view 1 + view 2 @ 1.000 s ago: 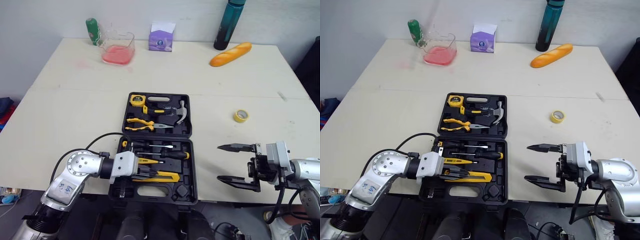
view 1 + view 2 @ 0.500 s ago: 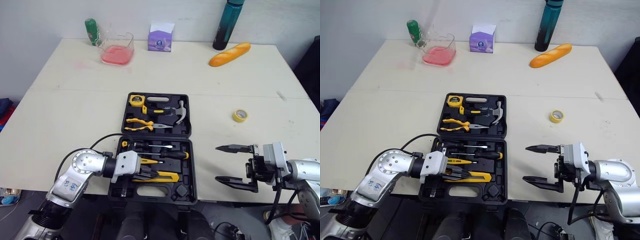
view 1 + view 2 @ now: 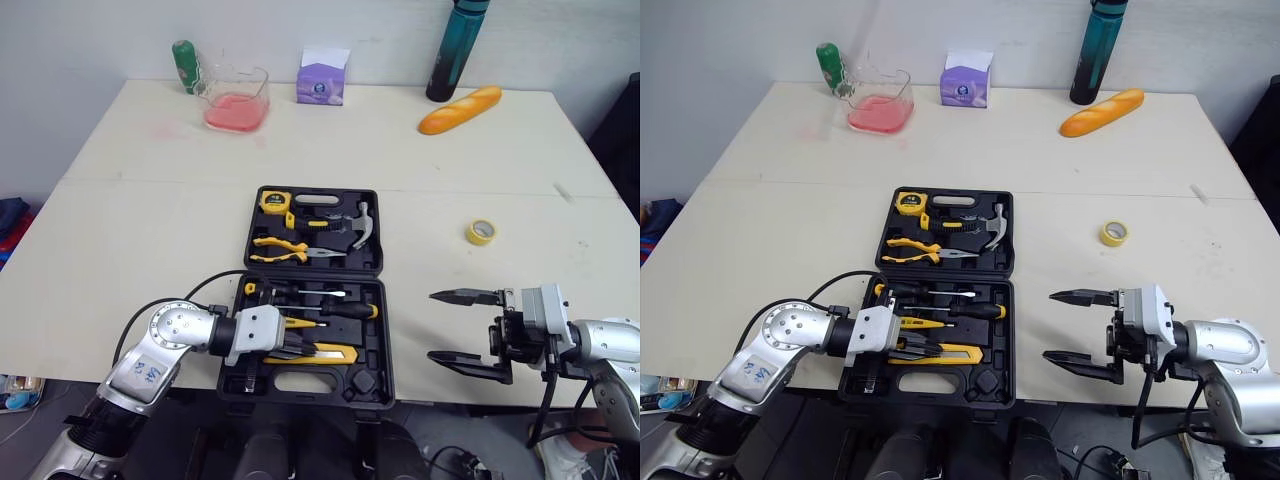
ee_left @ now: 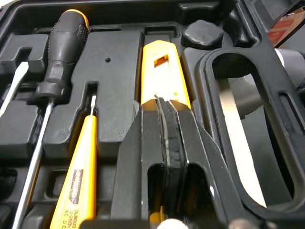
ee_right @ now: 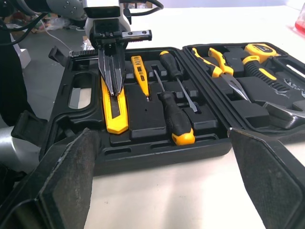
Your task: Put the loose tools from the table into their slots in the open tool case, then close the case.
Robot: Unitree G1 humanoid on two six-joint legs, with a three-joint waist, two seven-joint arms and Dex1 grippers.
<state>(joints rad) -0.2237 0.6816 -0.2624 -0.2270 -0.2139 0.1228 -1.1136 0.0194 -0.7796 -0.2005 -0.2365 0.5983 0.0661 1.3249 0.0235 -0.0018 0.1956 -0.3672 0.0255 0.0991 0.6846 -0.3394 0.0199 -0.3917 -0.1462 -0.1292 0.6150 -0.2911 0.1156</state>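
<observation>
Left end effector [image 4: 161, 101], clenched with nothing seen between its fingers, lies lengthwise atop the yellow utility knife [image 3: 335, 352], which sits in its slot along the tool case's [image 3: 384, 330] front edge and runs on beyond the fingertips toward the case's right side; right end effector [image 3: 431, 325], spread wide, hovers just right of the case.

Cream table [image 3: 150, 200], pale wall [image 3: 100, 30]

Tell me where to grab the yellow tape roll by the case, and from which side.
Come from above with the open right gripper, the nearer one: one finger in the hole, one outside, pinching the ring wall. The yellow tape roll lies flat on the table, hole up.
</observation>
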